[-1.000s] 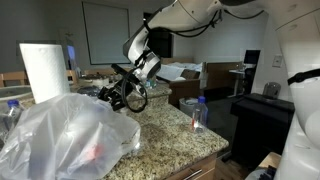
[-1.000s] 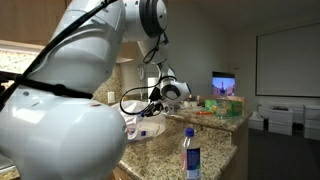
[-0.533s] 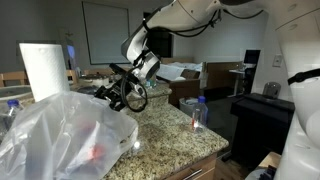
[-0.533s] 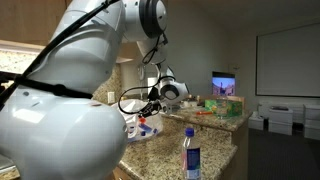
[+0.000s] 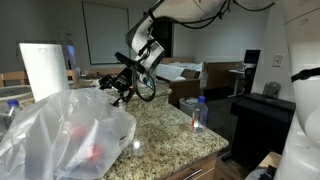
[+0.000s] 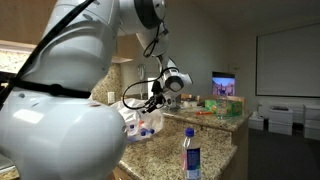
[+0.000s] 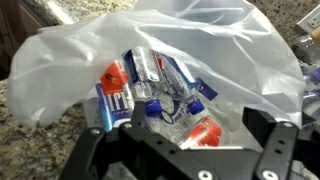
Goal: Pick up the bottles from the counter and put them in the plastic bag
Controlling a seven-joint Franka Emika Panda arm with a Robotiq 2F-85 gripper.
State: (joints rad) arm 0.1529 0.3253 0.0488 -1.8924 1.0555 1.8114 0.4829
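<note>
- Now hovering over the open mouth of the plastic bag [image 7: 215, 40], with the gripper [image 7: 180, 160] spread wide and pinching nothing.
- Visible in the wrist view inside the bag: several blue-capped bottles [image 7: 150, 90] lying in a heap, some with red labels.
- Left upright on the countertop [image 5: 165, 140], near its rounded edge and well apart from the bag: one blue-capped bottle [image 5: 197, 113], shown again in an exterior view as the same bottle [image 6: 190, 155].
- Probably light and fairly stiff, yet smooth, round and easy to tip or roll; likely to dent under a hard pinch.
- Best taken across the body just below the cap, squarely from above.
- Worth minding the soft, crinkly bag: apt to sag shut or snag.
</note>
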